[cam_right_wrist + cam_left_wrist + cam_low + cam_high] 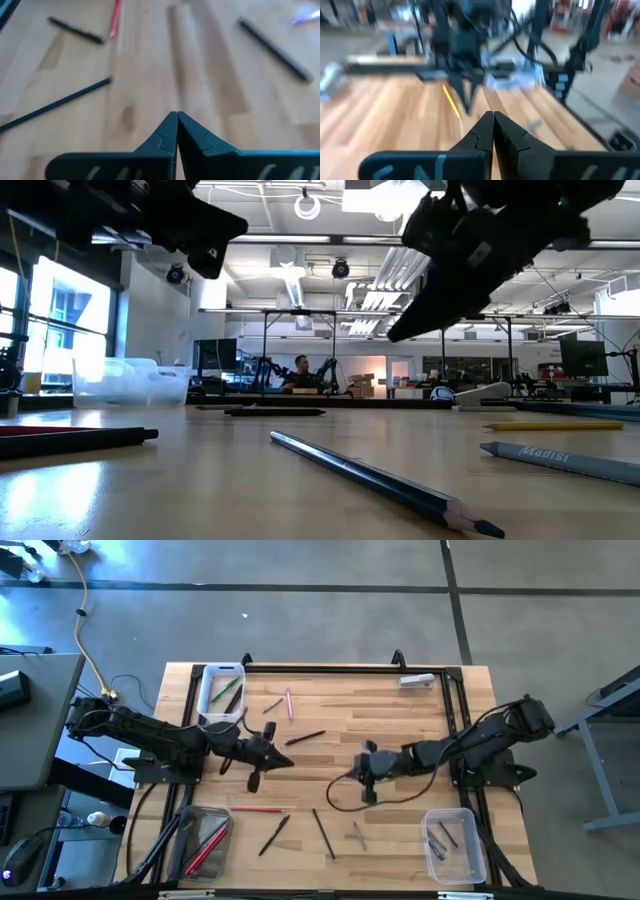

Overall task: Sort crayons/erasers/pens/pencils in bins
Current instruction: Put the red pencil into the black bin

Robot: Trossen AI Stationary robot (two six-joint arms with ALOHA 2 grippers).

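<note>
Loose crayons, pens and pencils lie flat on the wooden table (400,720). Among them are a pink stick (290,705), a black one (305,738), a red one (258,808), two black ones (275,835) (322,833) and a grey one (358,833). Three clear bins stand at the corners. A white-rimmed bin (222,690) holds a green stick and a black one, a near-left bin (205,840) holds red ones, and a near-right bin (455,845) holds grey ones. My left gripper (288,760) (493,117) hangs shut over mid-table. My right gripper (362,764) (177,117) faces it, shut, tipped down above bare wood (190,85).
A dark cable (345,802) loops out from my right arm above the table. A white-grey object (417,681) lies at the far right edge. A black frame (330,668) borders the table. In the low view a blue pencil (380,480) and a grey crayon (560,460) lie close to the camera.
</note>
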